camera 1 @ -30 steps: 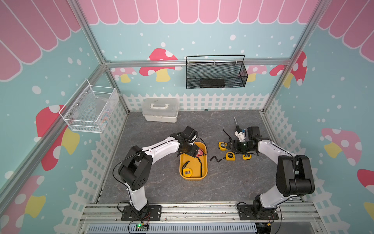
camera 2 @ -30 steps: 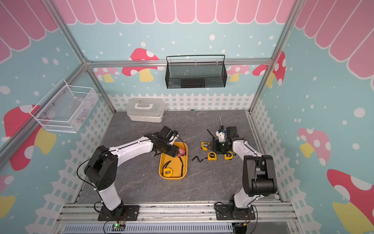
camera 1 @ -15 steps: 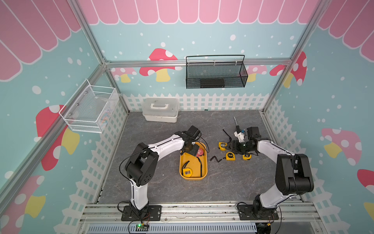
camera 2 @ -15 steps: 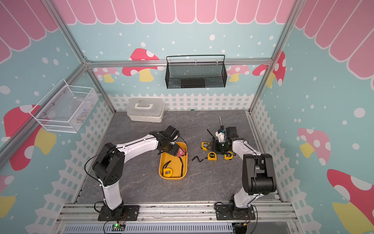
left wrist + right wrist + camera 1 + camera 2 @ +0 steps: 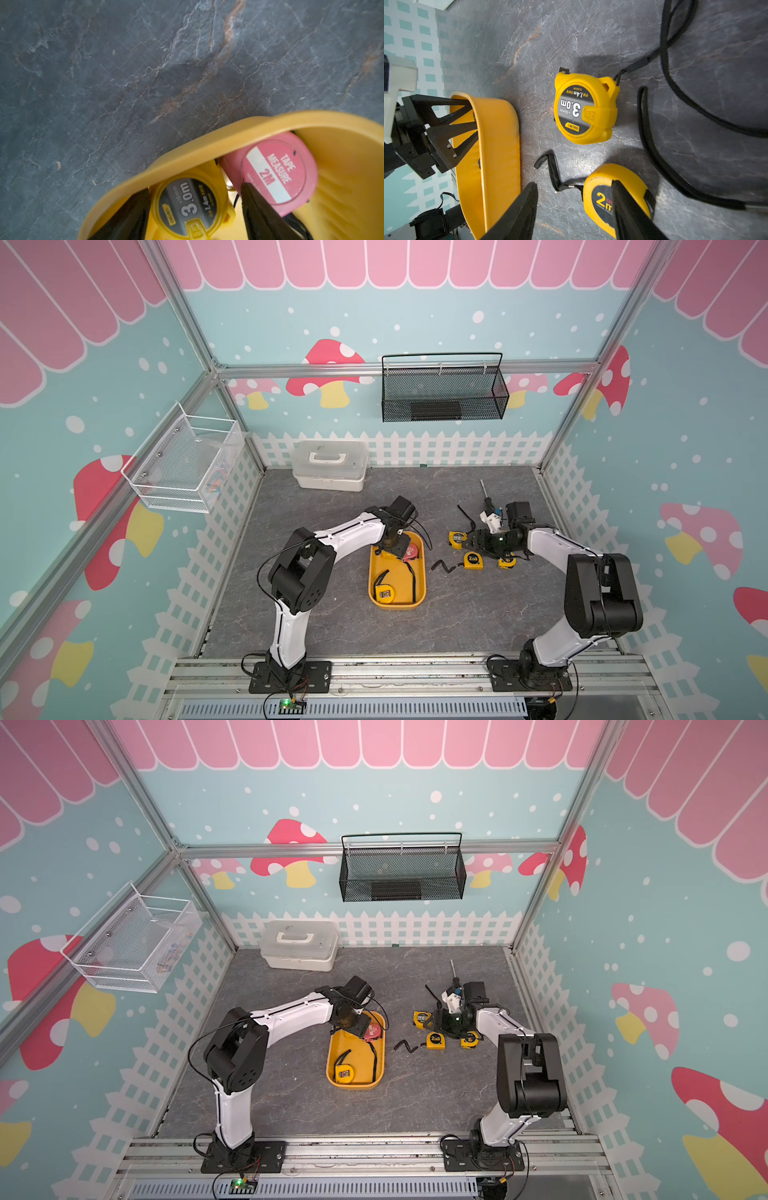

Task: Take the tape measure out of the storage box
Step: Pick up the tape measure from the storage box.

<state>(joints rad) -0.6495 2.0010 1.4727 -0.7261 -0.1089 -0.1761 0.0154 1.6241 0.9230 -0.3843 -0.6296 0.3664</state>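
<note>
Three tape measures (image 5: 187,205) in storage box (image 5: 207,148), three outside, left hand (image 5: 194,191) unclenched astride one, right hand (image 5: 573,185) unclenched.

storage box (image 5: 207,143) smooth yellow plastic; tabletop (image 5: 124,72) matt grey stone-look; tape measure (image 5: 187,205) glossy plastic.

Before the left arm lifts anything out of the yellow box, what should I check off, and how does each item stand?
1. Left gripper straddles the yellow 3.0m tape measure: ok.
2. Fingers clamped on it: not ok, gap beside one.
3. Pink tape measure clear of fingers: cannot tell, one overlaps it.
4. Room to lift past the storage box rim: cannot tell.
5. Right gripper open, outside the box: ok.
</note>
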